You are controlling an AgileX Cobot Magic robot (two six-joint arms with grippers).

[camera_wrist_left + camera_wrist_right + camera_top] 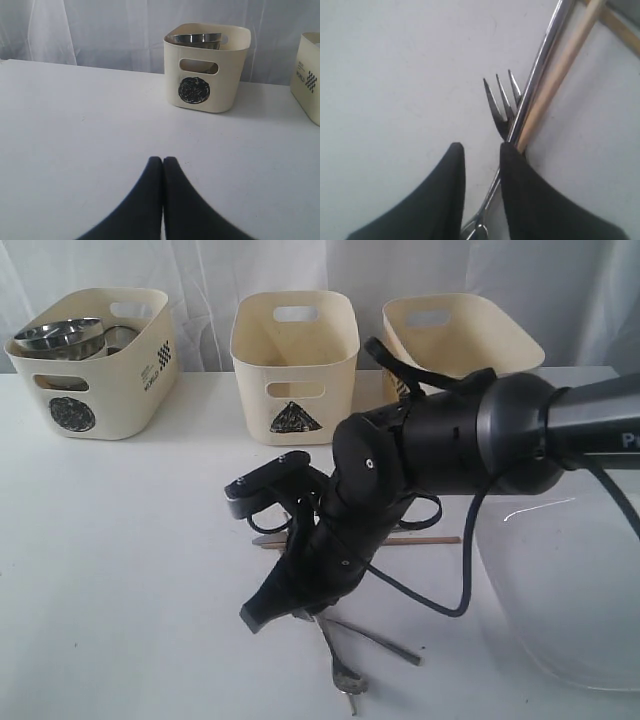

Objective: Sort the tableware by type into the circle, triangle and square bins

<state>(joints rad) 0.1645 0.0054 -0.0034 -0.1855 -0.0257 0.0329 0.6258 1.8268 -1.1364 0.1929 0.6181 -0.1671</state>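
Mostly white, cream, black and silver tones.
Circle bin (112, 400) cream, black scribbled circle mark (72, 414), black-white checker patch (165, 356); triangle bin (295, 360) cream, black triangle mark (296, 418); steel bowl (58, 336) shiny silver; fork (502, 102) silver; chopstick (560, 70) tan wood; right gripper (481, 146) black; table (120, 570) white.

Three cream bins (252, 355), two wooden chopsticks (560, 75), one steel fork (502, 102), one large plate (560, 610)
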